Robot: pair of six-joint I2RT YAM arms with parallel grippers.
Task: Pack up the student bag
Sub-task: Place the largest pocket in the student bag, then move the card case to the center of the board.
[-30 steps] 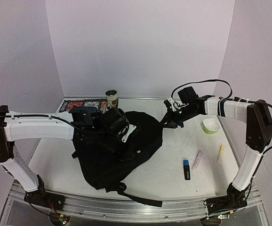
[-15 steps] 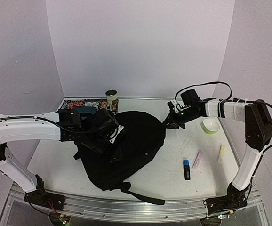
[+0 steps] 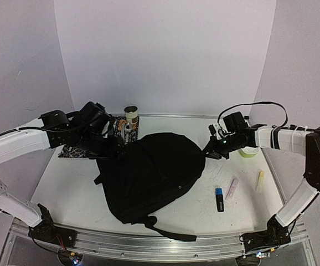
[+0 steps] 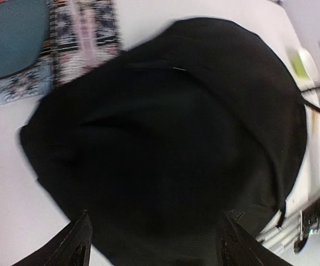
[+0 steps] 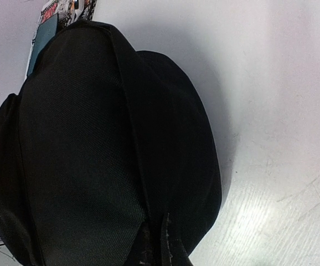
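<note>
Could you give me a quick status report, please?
Left tool open, not touching student bag. Right tool shut on its edge. Nothing lying on it.

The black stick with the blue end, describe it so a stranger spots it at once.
Find the big black student bag mid-table. Three small sticks lie to its right. The black stick is nearest the bag, the only dark one, blue-tipped, beside a pinkish tube and a pale yellow stick.
</note>
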